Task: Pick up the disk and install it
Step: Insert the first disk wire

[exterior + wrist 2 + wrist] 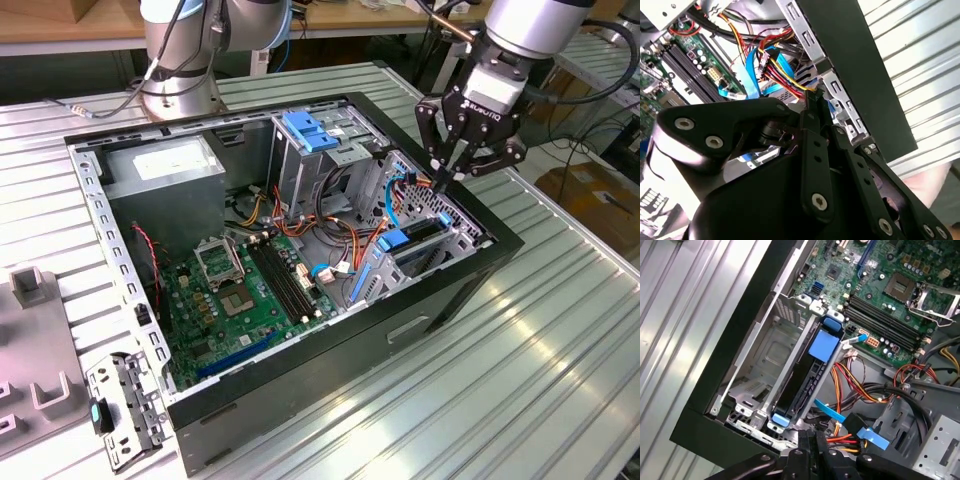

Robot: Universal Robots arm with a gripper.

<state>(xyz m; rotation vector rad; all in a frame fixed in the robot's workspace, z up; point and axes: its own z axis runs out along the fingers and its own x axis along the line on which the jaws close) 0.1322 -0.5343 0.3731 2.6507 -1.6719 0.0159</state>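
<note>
The disk (420,232) stands on edge in the drive bay at the open computer case's (330,350) side on the exterior view's right, its blue carrier tab (393,241) facing the motherboard. In the first wrist view the disk (802,385) shows its black side between metal bay walls, with blue rail ends at both ends. My gripper (441,180) hangs just above the disk's far end, by the blue and red cables. Its fingers are almost closed, most likely with a cable between them, in both wrist views (814,96) (812,435).
A green motherboard (240,290) covers the case floor. A grey box with a white sticker (165,170) sits at the back. A metal cage with a blue latch (310,130) stands mid-case. Orange and red cables (350,235) lie beside the bay. A loose metal bracket (125,400) lies on the table.
</note>
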